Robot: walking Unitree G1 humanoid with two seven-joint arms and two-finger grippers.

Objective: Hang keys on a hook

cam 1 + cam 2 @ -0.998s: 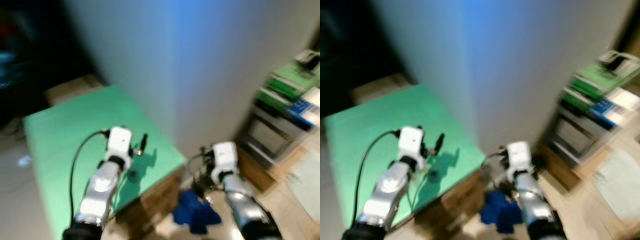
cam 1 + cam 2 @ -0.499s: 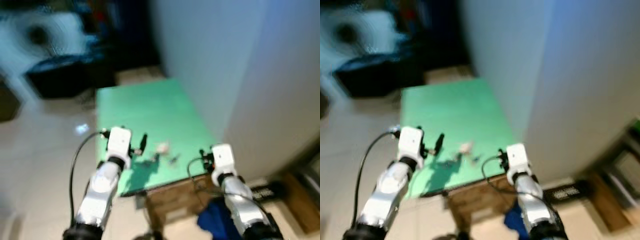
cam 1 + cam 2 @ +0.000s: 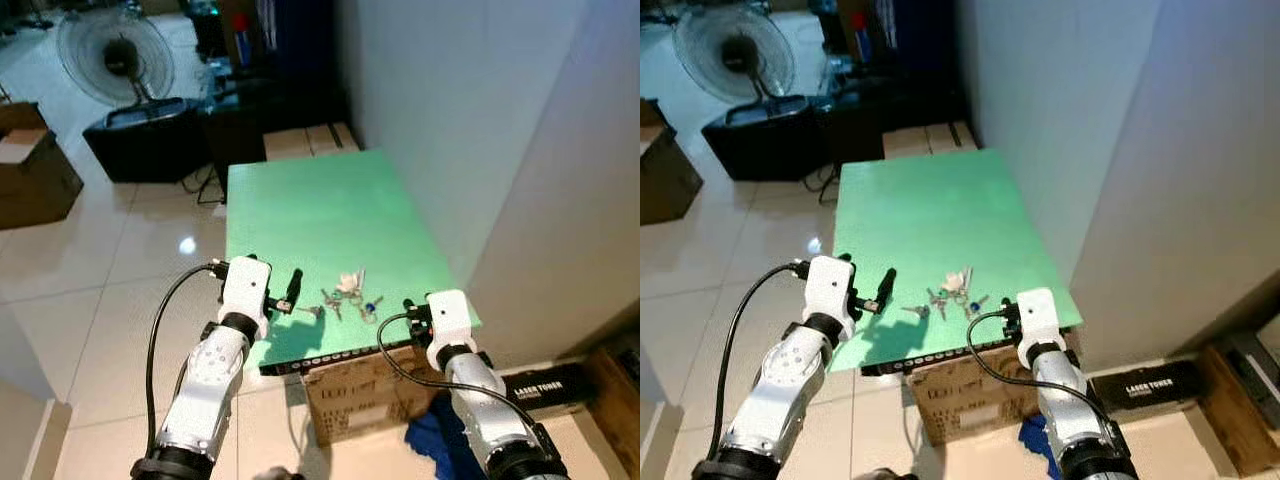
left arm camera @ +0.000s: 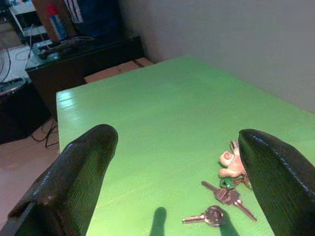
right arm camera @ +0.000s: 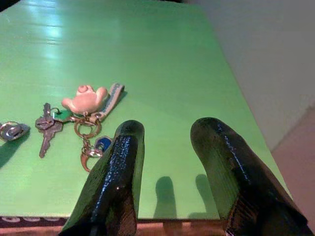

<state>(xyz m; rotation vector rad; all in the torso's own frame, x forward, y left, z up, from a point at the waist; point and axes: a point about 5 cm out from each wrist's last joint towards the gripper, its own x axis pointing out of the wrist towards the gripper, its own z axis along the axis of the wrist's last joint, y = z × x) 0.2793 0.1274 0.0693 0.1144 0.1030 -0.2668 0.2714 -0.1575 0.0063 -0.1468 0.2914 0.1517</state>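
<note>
**Silver arms, white wrists, black fingers**

Both arms are silver tubes ending in boxy white wrist housings. A black cable loops from each housing. The left pincer (image 3: 293, 288) and right pincer (image 5: 167, 162) carry long, glossy black fingers with rounded tips.

Keys (image 3: 346, 296) with pink charm, flat on green table (image 3: 310, 200)

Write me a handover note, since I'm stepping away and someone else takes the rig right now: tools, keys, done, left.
Left tool: open, empty, over the near left edge of the green table.
Right tool: open, empty, at the table's near edge, beside the keys.
Keys: flat on the table between both tools, with a pink charm.
Done: robot faces the table.
Left: grasp the keys, find a hook, hang them.
</note>
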